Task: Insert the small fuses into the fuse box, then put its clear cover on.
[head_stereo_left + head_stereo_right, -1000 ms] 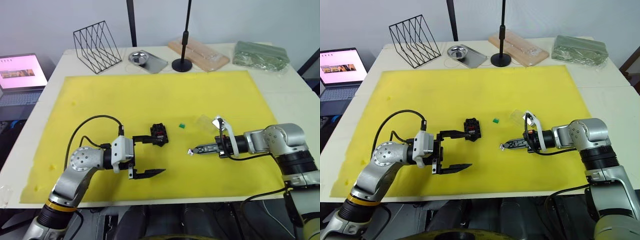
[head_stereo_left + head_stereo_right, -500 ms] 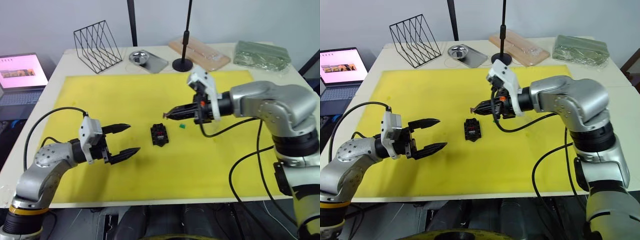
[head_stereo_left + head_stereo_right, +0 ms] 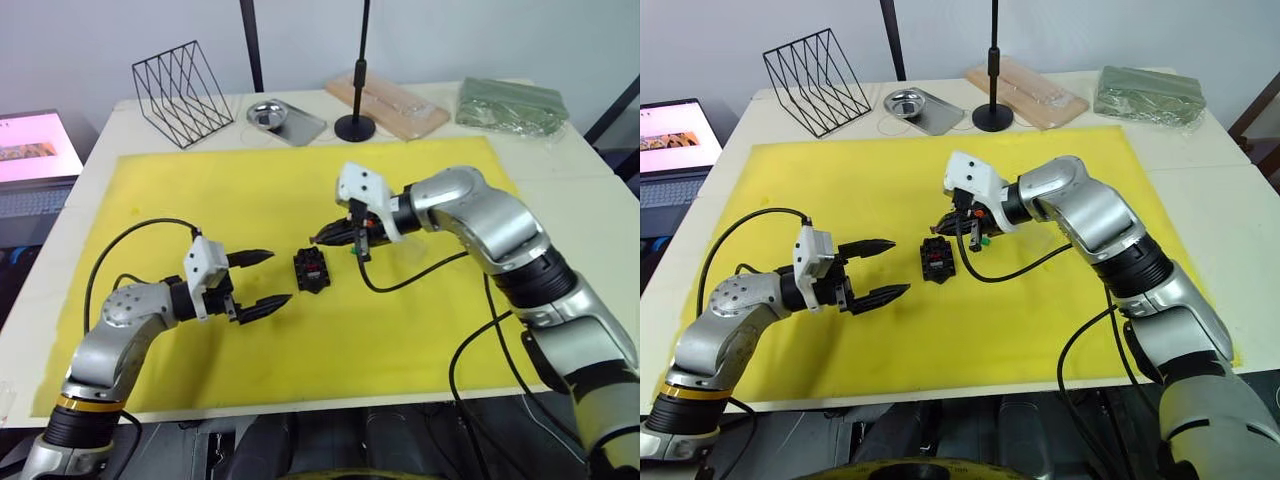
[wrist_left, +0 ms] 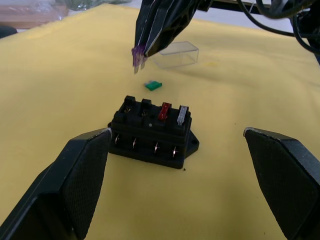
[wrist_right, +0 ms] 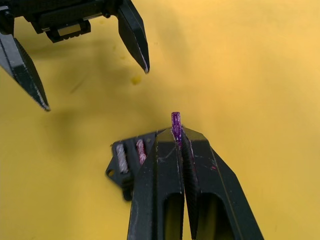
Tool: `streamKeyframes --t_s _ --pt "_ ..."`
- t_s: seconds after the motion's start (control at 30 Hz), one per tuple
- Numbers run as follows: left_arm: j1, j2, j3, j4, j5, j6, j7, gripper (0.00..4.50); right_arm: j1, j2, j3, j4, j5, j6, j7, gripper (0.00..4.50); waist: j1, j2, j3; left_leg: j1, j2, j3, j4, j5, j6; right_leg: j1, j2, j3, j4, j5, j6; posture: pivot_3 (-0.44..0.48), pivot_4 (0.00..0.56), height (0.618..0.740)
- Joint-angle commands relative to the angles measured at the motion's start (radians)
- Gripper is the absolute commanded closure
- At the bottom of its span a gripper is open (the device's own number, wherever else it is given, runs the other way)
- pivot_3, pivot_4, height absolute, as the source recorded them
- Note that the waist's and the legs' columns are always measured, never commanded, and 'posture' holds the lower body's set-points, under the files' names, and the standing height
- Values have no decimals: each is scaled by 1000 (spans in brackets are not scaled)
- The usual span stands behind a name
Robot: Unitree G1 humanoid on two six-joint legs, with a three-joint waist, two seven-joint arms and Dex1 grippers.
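Note:
The black fuse box (image 4: 152, 131) lies mid-mat with a red fuse (image 4: 164, 111) and a grey fuse (image 4: 183, 115) standing in its slots; two slots beside them are bare. My right gripper (image 3: 318, 238) hovers just above and behind the box, shut on a purple fuse (image 5: 176, 122) with its blades pointing down. A green fuse (image 4: 153, 85) lies on the mat to the right of the box. The clear cover (image 4: 175, 54) rests farther right. My left gripper (image 3: 278, 277) is open, left of the box, its fingers apart from it.
The yellow mat (image 3: 200, 190) covers the table. Along the far edge stand a wire rack (image 3: 180, 80), a metal tray (image 3: 285, 118), a black stand base (image 3: 354, 128), a wrapped wooden board (image 3: 390, 100) and a green packet (image 3: 510, 103). A laptop (image 3: 35, 150) sits far left.
My right gripper lifted a fuse from the mat at the right and carried it over to the box. The left gripper pulled back left from the box, then edged nearer again.

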Motion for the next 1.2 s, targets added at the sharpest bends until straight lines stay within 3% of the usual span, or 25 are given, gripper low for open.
streamKeyframes --t_s 0.03,0.5,1.2 --pt "-17 -11 -3 7 9 -15 0 0 -30 28 8 27 -62 -77 24 4493 0 0 0 0 0 0 0 0 0 0 0 0 0 0 0 0 150 740" --pt "-63 -19 -21 52 15 -18 -29 0 -22 73 9 81 -144 -147 128 4493 -1 0 0 0 0 0 0 0 -1 0 0 0 0 0 0 0 150 740" --pt "-89 -37 -30 80 51 -38 -49 0 -9 109 7 163 -210 -225 170 4493 -1 0 0 0 0 0 0 1 -2 0 0 0 1 0 0 0 150 740"
